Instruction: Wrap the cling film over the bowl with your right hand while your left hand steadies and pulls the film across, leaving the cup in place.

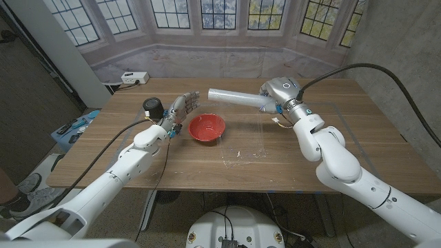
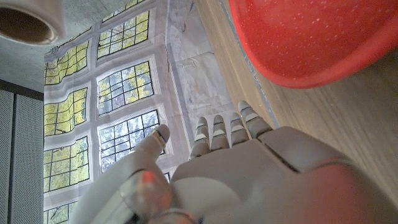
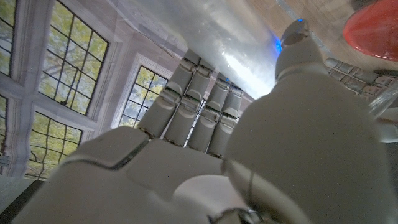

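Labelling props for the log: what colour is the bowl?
Red; the bowl shows best in the head view.

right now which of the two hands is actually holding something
The right hand: it grips the cling film roll, raised above the table behind the red bowl. The left hand holds nothing, fingers apart.

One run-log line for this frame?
right robot hand: holds cling film roll above table | left robot hand: open beside red bowl | bowl uncovered
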